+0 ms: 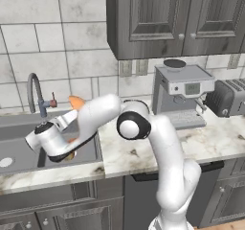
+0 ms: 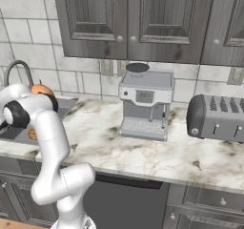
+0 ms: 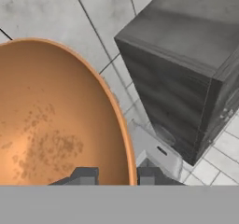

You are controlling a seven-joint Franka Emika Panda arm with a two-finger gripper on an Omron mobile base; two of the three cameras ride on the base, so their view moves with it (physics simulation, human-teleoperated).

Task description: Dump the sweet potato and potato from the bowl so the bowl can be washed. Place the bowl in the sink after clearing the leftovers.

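Hand view: the gripper (image 3: 112,176) has one dark fingertip on each side of the rim of the bowl (image 3: 51,120), so the fingers are closed narrowly on that rim and hold the bowl. The bowl's orange-brown inner face takes up the left of this view and carries only dark speckles. Behind it are grey wall tiles and a dark grey cabinet (image 3: 186,73).

Left base view: the arm reaches left over the sink (image 1: 14,152), whose curved faucet (image 1: 36,92) with a small red handle stands at the far edge. An orange sliver of the bowl (image 1: 75,101) shows above the forearm, at the far side of the basin. A small orange-brown lump (image 1: 69,155) lies in the basin just below the wrist; which tuber it is cannot be told.

On the marble counter (image 1: 143,155) to the right stand a coffee machine (image 1: 184,95) and a toaster (image 1: 229,97).
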